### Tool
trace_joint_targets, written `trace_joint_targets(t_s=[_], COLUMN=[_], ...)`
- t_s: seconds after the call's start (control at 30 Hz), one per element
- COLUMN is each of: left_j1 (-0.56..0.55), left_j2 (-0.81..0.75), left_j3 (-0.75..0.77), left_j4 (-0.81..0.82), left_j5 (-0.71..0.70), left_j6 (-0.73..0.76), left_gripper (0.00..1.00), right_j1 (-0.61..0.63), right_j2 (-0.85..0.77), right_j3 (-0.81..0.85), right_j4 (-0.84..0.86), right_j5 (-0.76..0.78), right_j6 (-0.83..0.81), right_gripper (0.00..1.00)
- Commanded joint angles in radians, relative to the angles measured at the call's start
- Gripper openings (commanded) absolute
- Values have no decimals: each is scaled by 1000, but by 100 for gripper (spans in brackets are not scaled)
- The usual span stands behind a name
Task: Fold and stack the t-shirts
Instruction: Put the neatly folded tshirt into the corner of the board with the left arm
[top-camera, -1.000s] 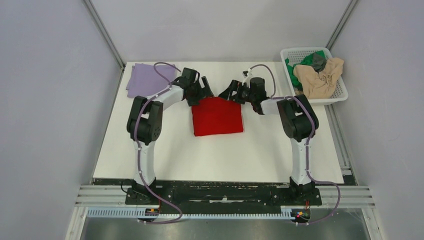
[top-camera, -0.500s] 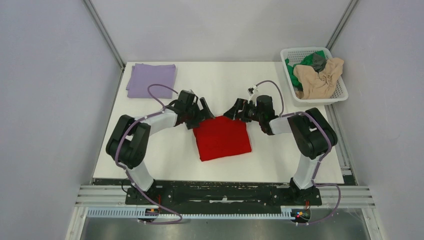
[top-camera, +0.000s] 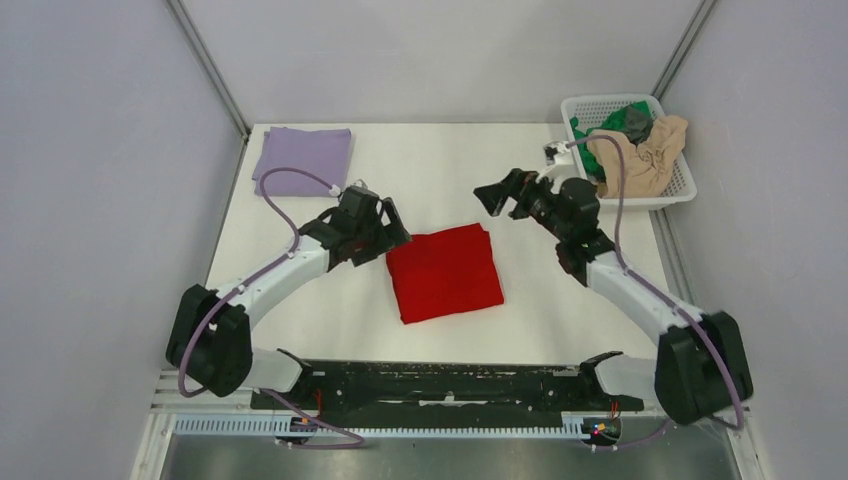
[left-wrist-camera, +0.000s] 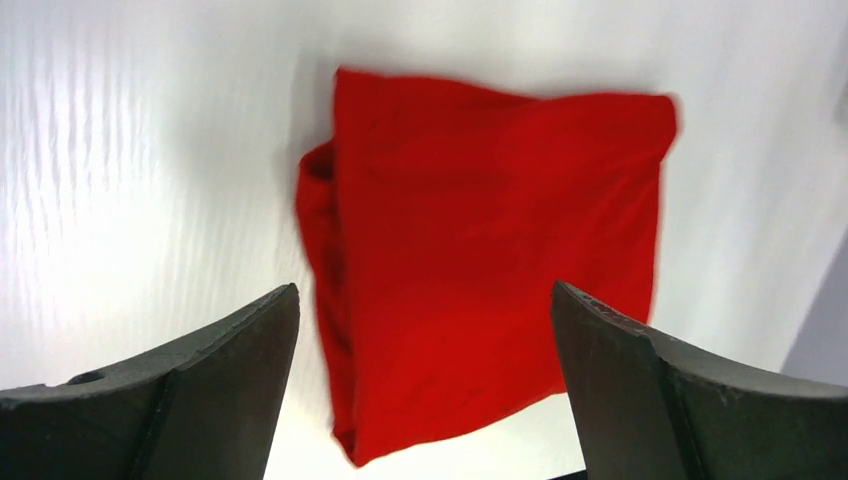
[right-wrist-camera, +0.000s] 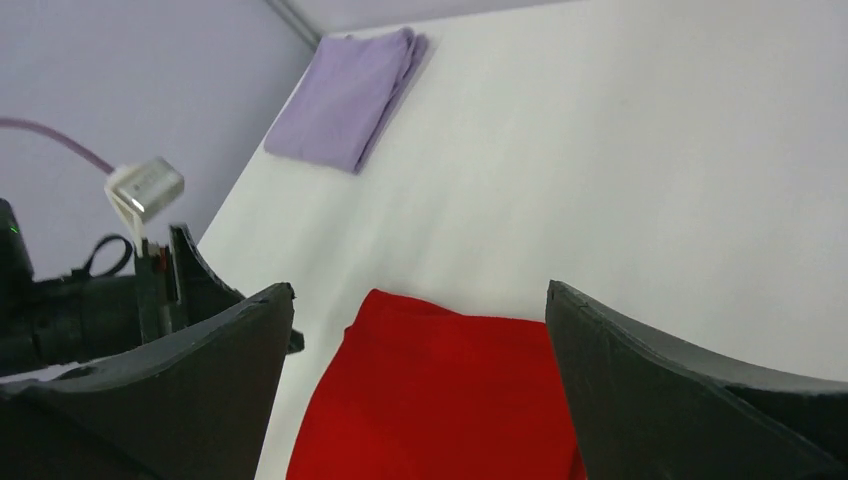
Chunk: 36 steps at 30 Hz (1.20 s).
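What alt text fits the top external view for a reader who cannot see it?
A folded red t-shirt lies on a white table between two open tools: the left tool beside its far-left corner, the right tool farther off. A folded lavender t-shirt sits far left; a basket of crumpled shirts, far right.

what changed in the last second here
The folded bright red cloth t-shirt slid toward the arms' bases and turned slightly, with both grippers at its far edge. Then the left gripper pulled back to its left and the right gripper swung away toward the white plastic mesh basket. Both are open and hold nothing. The folded pale lavender t-shirt and the basket's contents stayed put.
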Motion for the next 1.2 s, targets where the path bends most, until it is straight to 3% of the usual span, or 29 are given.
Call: trace_joint_targets(t_s=[0.0,0.13,0.27,0.5,0.67,0.9,1.17], left_j1=[-28,-38,-39,-98,-181,-220,-178], left_j2=[-10,22,80,226,316,489,649], left_j3=[-98,-133,-140,-138,-107,144,512], left_j4=[-55,16,71,137,111,-199,-354], left_j5=[-51,-43,-50,-13,-64,-353,-637], left_j6=[-72,-77,-87,-125,-164,-142,135], left_gripper=[100,99,92,75,54,3,2], right_j1=[-20,-22,-22,-22,-22,-22,-21], right_j2=[-239,-473,-614,-662,-657,-652,-633], right_j3=[-188,-301,-297,-233,-235,-246,-259], right_j4=[-69,-160,-313,-513,-532,-545,-526], right_j5=[238,396,460,521,529,542,612], right_j6=[-21,-14,-59,-134,-157,-185,-207], right_gripper=[98,98,98,98,98,98,98])
